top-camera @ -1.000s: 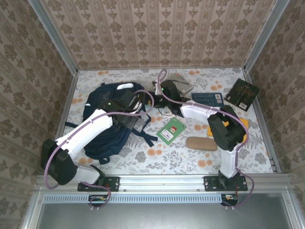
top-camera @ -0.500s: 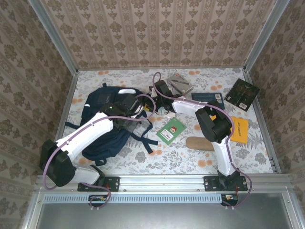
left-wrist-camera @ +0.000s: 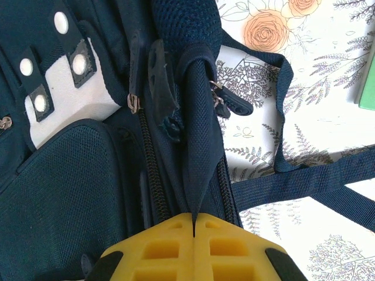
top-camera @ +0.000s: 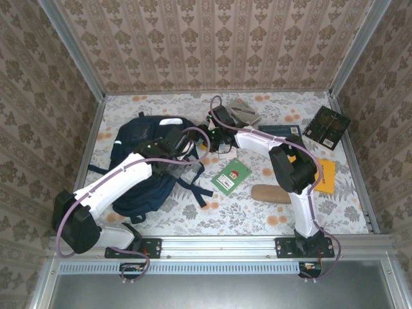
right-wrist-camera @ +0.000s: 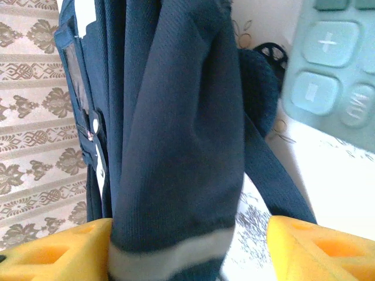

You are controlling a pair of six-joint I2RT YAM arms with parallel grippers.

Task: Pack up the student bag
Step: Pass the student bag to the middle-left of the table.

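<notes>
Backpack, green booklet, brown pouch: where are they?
backpack (top-camera: 129,141), top camera, navy fabric on its left side.
green booklet (top-camera: 232,176), top camera, middle of cover.
brown pouch (top-camera: 271,193), top camera, its middle.

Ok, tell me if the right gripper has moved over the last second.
Yes. The right gripper has moved down toward the student bag, judged against the green card.

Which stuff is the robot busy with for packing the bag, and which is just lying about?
In the job: student bag; left hand, shut on its fabric; right hand, open around a fold of it.

Lying about, maybe waiting to go in: green booklet, brown pouch, orange booklet, dark book, blue book, calculator.
</notes>
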